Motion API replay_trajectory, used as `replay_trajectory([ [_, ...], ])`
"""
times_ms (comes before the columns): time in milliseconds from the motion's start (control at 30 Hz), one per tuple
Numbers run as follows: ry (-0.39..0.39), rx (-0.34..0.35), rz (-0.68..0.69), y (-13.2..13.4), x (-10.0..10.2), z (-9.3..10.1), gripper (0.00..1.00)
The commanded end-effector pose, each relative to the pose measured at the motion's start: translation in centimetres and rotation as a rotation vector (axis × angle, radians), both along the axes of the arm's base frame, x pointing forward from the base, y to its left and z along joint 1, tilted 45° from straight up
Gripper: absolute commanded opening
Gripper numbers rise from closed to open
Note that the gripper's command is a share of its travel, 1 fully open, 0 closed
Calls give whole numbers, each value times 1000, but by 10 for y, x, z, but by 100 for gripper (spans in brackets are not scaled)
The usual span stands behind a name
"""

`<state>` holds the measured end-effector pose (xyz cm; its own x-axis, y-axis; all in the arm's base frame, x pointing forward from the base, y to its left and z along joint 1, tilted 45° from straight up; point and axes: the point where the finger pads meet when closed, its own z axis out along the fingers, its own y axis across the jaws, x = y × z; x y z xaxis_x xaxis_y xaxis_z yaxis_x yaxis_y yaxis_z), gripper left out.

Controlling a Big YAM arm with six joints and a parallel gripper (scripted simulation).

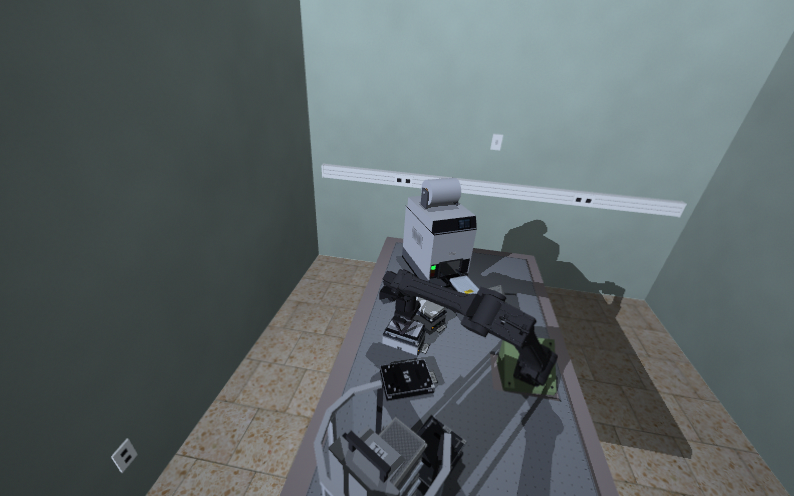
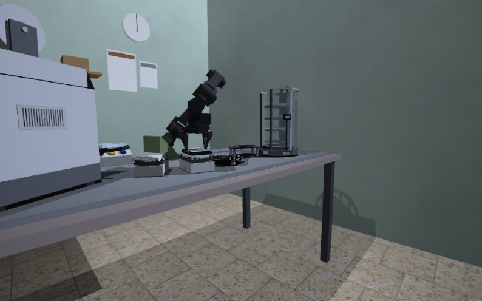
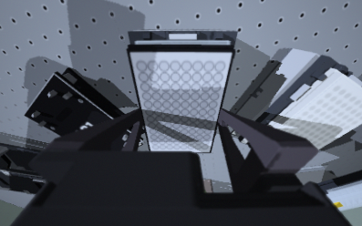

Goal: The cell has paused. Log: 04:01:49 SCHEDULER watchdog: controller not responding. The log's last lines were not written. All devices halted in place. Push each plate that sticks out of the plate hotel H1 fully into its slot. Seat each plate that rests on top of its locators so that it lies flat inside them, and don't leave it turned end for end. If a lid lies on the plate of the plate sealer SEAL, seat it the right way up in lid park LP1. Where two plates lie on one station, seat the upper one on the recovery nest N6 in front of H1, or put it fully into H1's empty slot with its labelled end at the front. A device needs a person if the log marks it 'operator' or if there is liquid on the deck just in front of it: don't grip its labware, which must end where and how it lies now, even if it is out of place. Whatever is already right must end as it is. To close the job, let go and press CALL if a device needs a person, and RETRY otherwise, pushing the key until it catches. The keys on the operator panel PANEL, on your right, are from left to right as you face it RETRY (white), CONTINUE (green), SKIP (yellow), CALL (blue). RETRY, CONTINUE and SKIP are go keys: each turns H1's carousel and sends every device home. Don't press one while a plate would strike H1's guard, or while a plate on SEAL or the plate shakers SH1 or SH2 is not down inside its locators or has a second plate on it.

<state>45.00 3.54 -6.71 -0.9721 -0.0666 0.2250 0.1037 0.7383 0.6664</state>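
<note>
My gripper (image 1: 405, 327) (image 2: 196, 148) (image 3: 181, 112) points down at the middle station. Its fingertips meet both long sides of the upper, black-rimmed plate (image 3: 181, 75). A paler plate edge (image 3: 182, 43) shows beneath it, above the grey station base (image 1: 398, 342) (image 2: 196, 165). The neighbouring station (image 2: 149, 170) carries a white plate (image 1: 431, 309) (image 2: 149, 156) (image 3: 331, 109); whether it is down inside its locators I cannot tell. Lid park LP1 (image 1: 407, 377) (image 2: 228, 160) (image 3: 62, 106) shows no lid. Plate hotel H1 (image 2: 292, 123) stands beyond it. The sealer SEAL (image 1: 451, 250) (image 2: 33, 149) shows a green light.
The low black nest N6 (image 1: 436, 450) (image 2: 241, 147) is in front of H1. A light plate with a yellow mark (image 1: 463, 284) lies before the sealer. A yellow key (image 2: 112, 153) and a blue key (image 2: 122, 152) show behind the sealer's corner. The green arm base (image 1: 514, 375) stands at the table edge.
</note>
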Motion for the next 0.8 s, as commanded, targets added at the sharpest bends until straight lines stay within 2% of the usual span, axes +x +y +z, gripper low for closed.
replay_trajectory([
  [0, -34, -3, -9, -14, 21, 1, 80],
  [767, -36, -4, -13, -22, 23, 3, 80],
])
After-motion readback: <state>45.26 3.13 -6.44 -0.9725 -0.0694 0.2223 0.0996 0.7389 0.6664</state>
